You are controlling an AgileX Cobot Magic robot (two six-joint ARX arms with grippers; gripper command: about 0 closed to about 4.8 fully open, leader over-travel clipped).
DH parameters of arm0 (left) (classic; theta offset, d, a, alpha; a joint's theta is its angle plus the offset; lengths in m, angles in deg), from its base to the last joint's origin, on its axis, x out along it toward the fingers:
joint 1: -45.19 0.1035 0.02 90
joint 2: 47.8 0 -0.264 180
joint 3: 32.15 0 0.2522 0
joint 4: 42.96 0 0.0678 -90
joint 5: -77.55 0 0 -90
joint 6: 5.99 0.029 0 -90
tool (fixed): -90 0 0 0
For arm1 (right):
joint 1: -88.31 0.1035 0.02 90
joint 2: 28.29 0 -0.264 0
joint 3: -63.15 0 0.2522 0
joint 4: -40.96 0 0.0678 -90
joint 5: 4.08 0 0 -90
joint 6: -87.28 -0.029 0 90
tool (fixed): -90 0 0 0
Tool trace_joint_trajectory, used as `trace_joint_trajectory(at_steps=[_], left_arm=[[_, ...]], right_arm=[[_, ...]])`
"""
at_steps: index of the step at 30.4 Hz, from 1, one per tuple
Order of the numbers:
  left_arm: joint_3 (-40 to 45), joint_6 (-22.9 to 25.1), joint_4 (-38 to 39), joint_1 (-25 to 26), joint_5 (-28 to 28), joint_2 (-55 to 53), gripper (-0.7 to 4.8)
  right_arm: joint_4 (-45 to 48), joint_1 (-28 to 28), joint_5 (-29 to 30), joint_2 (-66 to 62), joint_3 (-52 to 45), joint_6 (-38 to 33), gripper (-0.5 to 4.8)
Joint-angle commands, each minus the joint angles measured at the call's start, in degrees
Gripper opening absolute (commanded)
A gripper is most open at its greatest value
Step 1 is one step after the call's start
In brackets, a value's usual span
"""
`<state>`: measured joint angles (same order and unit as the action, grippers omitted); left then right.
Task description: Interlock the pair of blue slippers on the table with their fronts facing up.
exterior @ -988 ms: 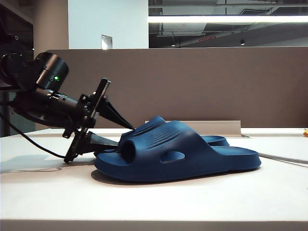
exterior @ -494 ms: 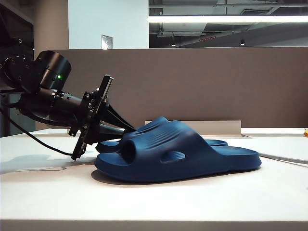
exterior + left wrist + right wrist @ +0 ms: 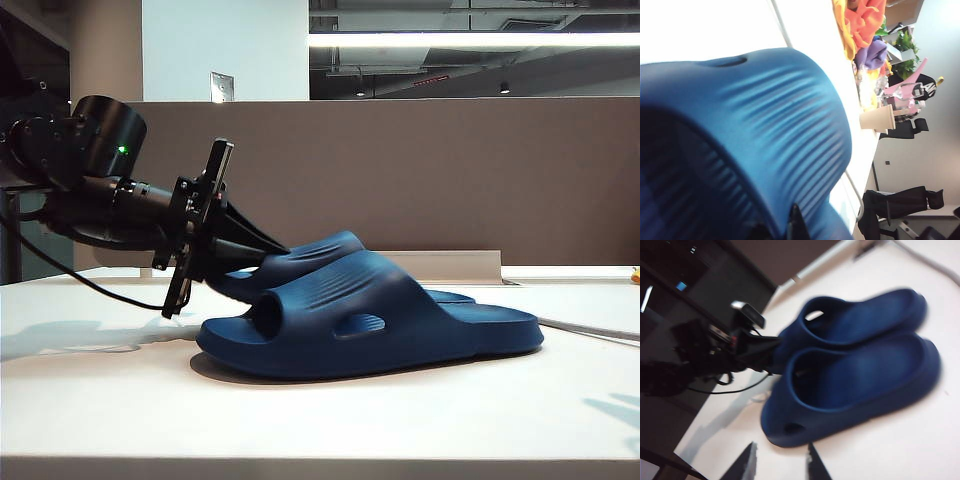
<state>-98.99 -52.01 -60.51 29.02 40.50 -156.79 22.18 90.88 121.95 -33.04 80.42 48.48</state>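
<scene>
Two dark blue slippers lie side by side on the white table point(image 3: 300, 425). The near slipper point(image 3: 380, 320) point(image 3: 855, 385) rests flat on its sole. The far slipper point(image 3: 305, 255) point(image 3: 865, 315) is tipped up at its front end, behind the near one. My left gripper point(image 3: 262, 252) point(image 3: 771, 347) is shut on the far slipper's ribbed strap point(image 3: 780, 130), which fills the left wrist view, with one dark fingertip point(image 3: 795, 225) lying on it. My right gripper point(image 3: 780, 460) hangs high above the table in front of the near slipper, open and empty; it is out of the exterior view.
A brown-grey partition point(image 3: 400, 170) stands behind the table, with a pale ledge point(image 3: 440, 262) at its foot. A thin cable point(image 3: 590, 330) lies at the right. The left arm's black cable point(image 3: 80, 295) trails over the left edge. Far off stand a paper cup point(image 3: 877, 119) and coloured clutter.
My left gripper has closed on the far slipper's strap and raised its front end, so it now shows above the near slipper. The near slipper has stayed put.
</scene>
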Motion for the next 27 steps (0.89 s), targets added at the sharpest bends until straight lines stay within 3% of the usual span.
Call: trace_joint_trajectory(at_steps=[1, 4, 10, 18, 23, 27], left_arm=[[-0.66, 0.13, -1.40, 0.28, -0.02, 0.15, -0.06], [-1.27, 0.07, -1.38, 0.94, 0.31, 0.20, -0.06], [-1.33, 0.13, -0.72, 2.73, 2.08, 1.49, -0.06], [-1.33, 0.15, -0.28, 5.18, 4.61, 3.93, -0.06], [-1.33, 0.52, 0.22, 5.53, 4.96, 4.42, -0.06], [-1.33, 1.29, 1.27, 5.53, 4.92, 4.42, -0.06]], right_arm=[[-3.41, 0.09, 0.35, -0.48, 2.80, -0.63, 1.27], [-5.90, 0.59, 0.37, -1.22, 4.83, -1.14, 1.75], [-5.86, 7.30, -1.66, -6.80, 7.93, -2.69, 1.82], [-5.09, 21.03, -15.56, -21.70, 14.99, 5.77, 2.12], [-4.94, 29.92, -26.08, -34.34, 20.94, 7.32, 2.12], [-1.49, 36.06, -28.85, -44.19, 25.29, 7.30, 2.12]])
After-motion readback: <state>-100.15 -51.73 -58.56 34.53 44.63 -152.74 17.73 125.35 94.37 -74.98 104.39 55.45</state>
